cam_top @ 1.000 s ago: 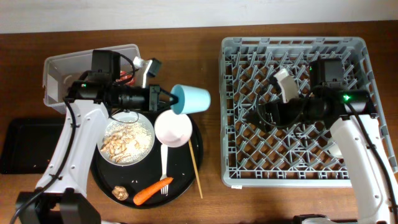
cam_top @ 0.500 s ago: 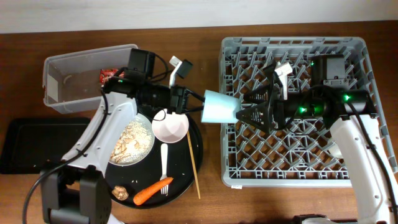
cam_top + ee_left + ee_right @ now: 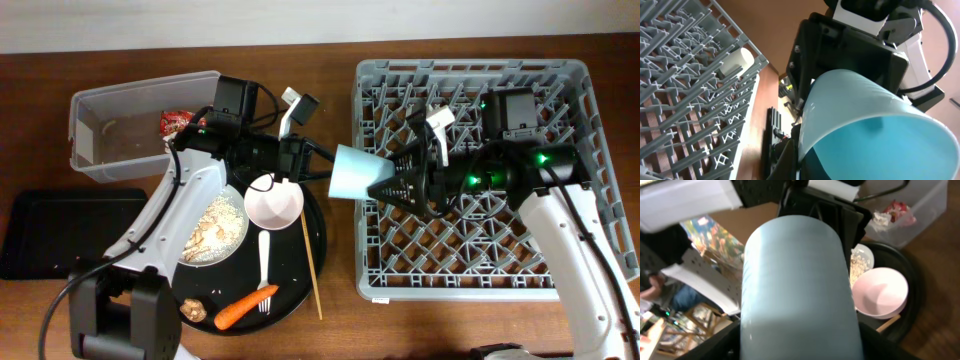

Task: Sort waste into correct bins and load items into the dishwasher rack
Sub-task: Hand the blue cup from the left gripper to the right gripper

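My left gripper is shut on the rim of the small light blue cup and holds it on its side in the air, just left of the grey dishwasher rack. My right gripper reaches out from over the rack, its fingers spread around the cup's base. In the right wrist view the cup fills the space between my fingers. In the left wrist view I look into the cup's mouth. The clear tub holds the red wrapper.
The round black tray holds the pink bowl, the plate of scraps, a white fork, a chopstick and the carrot. The shallow black tray lies at the far left. A cream cup lies in the rack.
My left arm has carried the cup rightward from over the round tray to the rack's left edge. My right gripper has moved left and partly closed around the cup's base.
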{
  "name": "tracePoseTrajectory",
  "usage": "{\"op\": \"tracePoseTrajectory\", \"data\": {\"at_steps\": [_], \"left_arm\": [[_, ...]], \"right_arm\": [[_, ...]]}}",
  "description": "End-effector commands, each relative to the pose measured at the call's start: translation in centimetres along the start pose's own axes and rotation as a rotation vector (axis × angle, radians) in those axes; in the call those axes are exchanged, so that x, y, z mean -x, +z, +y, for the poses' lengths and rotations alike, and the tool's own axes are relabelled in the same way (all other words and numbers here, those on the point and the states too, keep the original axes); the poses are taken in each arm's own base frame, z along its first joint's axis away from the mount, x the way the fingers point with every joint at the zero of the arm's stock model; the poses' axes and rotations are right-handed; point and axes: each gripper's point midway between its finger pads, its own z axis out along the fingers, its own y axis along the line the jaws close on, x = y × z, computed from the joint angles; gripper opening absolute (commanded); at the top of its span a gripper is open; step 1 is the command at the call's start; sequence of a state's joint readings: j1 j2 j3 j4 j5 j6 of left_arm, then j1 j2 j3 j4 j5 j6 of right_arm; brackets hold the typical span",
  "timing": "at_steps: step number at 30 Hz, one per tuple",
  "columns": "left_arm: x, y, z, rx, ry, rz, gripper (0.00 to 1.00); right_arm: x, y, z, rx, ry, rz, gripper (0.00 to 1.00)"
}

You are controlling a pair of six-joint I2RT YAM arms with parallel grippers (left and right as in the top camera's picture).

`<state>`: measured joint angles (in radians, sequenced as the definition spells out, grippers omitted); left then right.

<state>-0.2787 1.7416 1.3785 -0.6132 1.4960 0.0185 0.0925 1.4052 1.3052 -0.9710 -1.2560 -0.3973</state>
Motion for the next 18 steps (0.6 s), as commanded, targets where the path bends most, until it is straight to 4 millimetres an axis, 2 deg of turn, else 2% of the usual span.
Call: {"op": "tracePoseTrajectory", "data": {"at_steps": [1, 5, 7, 9, 11, 13, 15, 18], "left_arm": [[0.2, 0.0, -0.5, -0.027, 0.003, 0.0, 0.0], [0.2, 0.0, -0.5, -0.027, 0.003, 0.0, 0.02], [0.3, 0.0, -0.4, -0.025, 0.01, 0.0, 0.33], [0.3, -0.1, 0.3, 0.018, 0.005, -0.002, 0.55], [0.0, -0.4, 1.8, 0.104, -0.03, -0.003, 0.6], [-0.8, -1.4, 4.1, 0.242, -0.102, 0.001, 0.64], [-2.3, -3.2, 7.1, 0.432, -0.198, 0.021, 0.64], [-5.4, -6.3, 10.1, 0.686, -0.334, 0.083, 0.64]], "right_arm": [[0.7, -0.1, 1.1, 0.025, -0.039, -0.012, 0.42], [0.5, -0.1, 1.2, 0.026, -0.029, -0.009, 0.39], [0.5, -0.1, 1.2, 0.025, -0.028, -0.008, 0.38], [0.3, -0.1, 0.6, -0.005, -0.027, 0.002, 0.38], [-0.3, -0.5, -1.3, -0.112, 0.019, 0.036, 0.36], [-1.4, -1.8, -4.7, -0.31, 0.104, 0.082, 0.3], [-2.2, -4.0, -7.6, -0.505, 0.185, 0.107, 0.22], [-2.5, -8.1, -10.2, -0.732, 0.284, 0.103, 0.22]]}}
